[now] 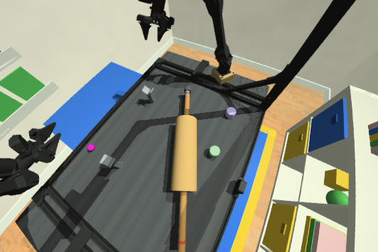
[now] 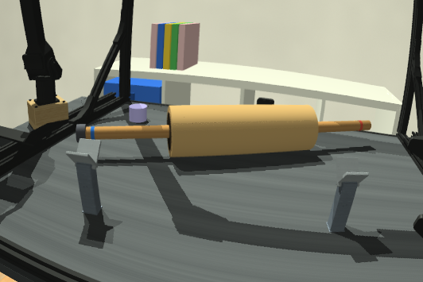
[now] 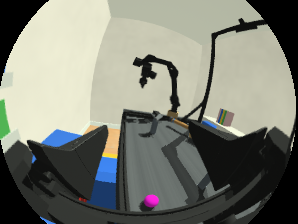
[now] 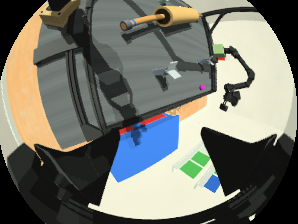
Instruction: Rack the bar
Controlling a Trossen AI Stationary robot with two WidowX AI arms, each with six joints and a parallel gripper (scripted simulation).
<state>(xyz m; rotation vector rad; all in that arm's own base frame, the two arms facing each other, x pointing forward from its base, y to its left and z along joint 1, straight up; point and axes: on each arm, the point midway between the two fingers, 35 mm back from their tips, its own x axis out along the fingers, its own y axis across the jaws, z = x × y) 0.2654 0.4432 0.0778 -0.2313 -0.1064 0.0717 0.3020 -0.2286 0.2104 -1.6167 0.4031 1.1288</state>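
The bar, a thick tan roller with thin ends, lies on the table beside the rack. One end has a blue band and dark cap, the other a red band. The rack is two grey posts with V-shaped cradles: one post on the right arm's side, the other post on the left arm's side. Both cradles are empty. My left gripper is open and empty beyond the table's edge. My right gripper is open and empty, raised high, away from the bar.
A magenta ball lies near the table edge by the left arm's post. A purple cylinder and a green cylinder stand across the bar from the rack. A black frame post rises at a table corner.
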